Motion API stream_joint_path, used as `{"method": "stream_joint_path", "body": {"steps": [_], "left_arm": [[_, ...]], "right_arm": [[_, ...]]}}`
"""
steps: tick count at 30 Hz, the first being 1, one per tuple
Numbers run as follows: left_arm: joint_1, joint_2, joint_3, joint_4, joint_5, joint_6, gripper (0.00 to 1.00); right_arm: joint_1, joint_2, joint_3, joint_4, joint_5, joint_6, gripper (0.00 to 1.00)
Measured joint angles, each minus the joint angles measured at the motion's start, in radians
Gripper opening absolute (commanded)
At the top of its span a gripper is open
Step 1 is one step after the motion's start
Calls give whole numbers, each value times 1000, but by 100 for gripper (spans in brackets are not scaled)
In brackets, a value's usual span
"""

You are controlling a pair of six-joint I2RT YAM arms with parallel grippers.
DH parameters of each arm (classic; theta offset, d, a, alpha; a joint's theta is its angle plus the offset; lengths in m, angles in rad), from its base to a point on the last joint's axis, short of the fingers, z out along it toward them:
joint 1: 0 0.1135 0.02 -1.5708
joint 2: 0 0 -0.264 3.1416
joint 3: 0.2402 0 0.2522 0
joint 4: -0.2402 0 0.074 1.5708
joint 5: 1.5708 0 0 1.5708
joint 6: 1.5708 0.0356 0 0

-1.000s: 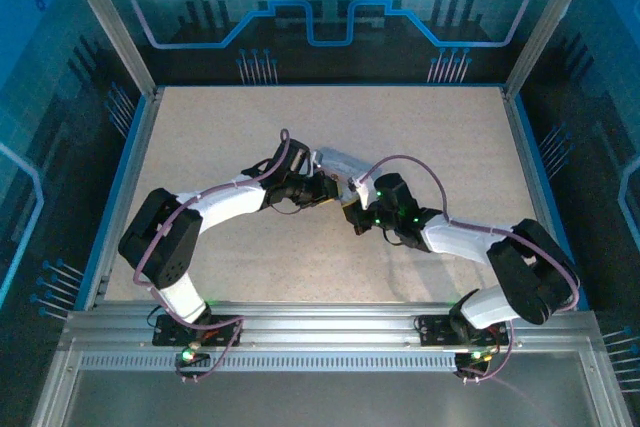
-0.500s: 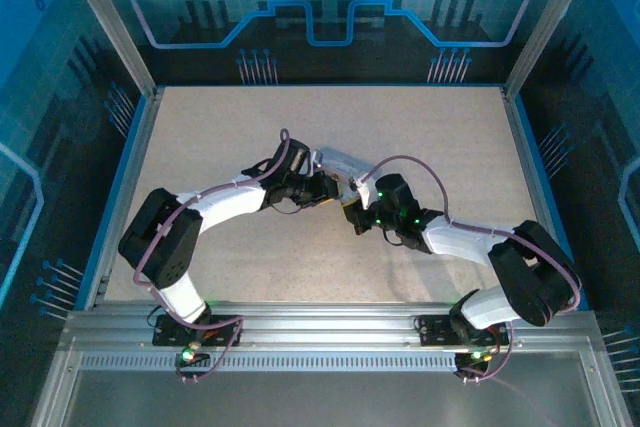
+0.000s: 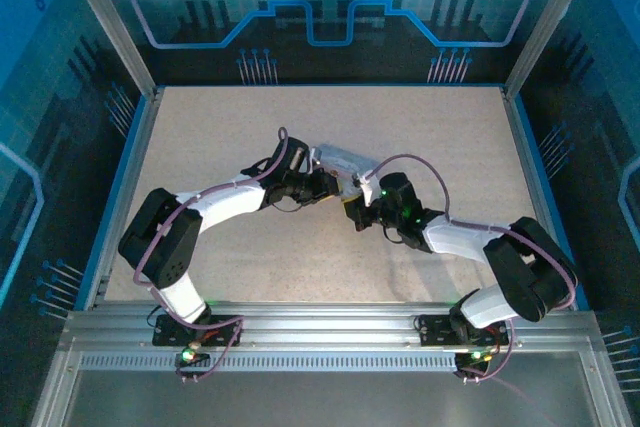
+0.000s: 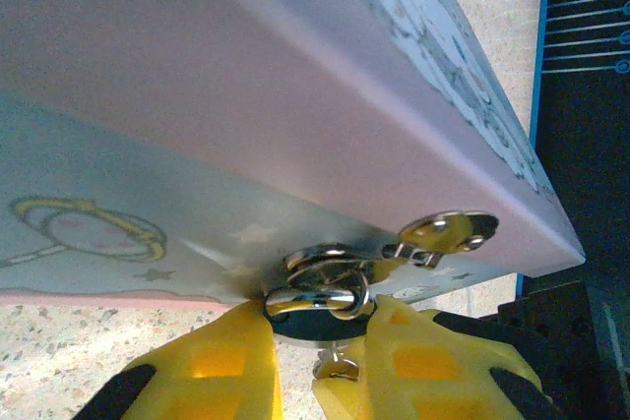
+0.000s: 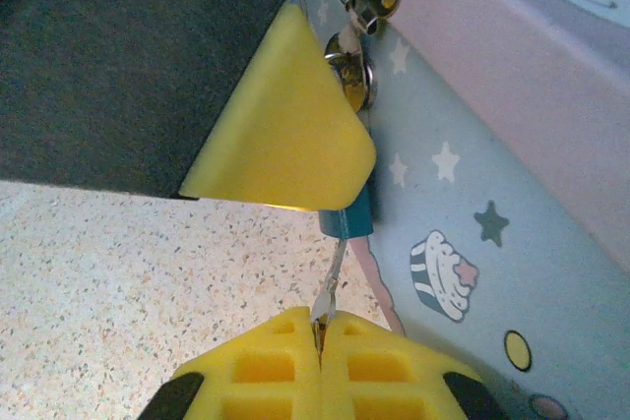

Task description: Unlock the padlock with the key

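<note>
Two grips: left gripper (image 4: 317, 346) clamps the padlock (image 4: 313, 322) — body mostly hidden — right gripper (image 5: 320, 333) pinches the key (image 5: 333, 277).

right gripper (image 5: 320, 341) clamped on thin key (image 5: 331, 292); key reaches up to padlock (image 5: 346, 220) beside tin box (image 5: 463, 174)

You find the tin box (image 3: 338, 160) mid-table, the padlock (image 4: 311, 303) hanging at the clasp (image 4: 445, 231) on its near side, between the fingers of the left gripper (image 4: 318, 324), and the key (image 5: 332, 280) rising from the right gripper (image 5: 320, 330) just beneath that padlock.
</note>
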Motion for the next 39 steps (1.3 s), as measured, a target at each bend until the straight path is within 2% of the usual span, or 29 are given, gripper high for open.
{"method": "stream_joint_path", "body": {"steps": [19,39], "left_arm": [[9,-6,0,20,-12,-8,18],[9,-6,-2,35,-8,-22,17]], "right_arm": [[-79,65,-5,118,-155,16,0],[-121,79,-6,141,-237,15,0]]}}
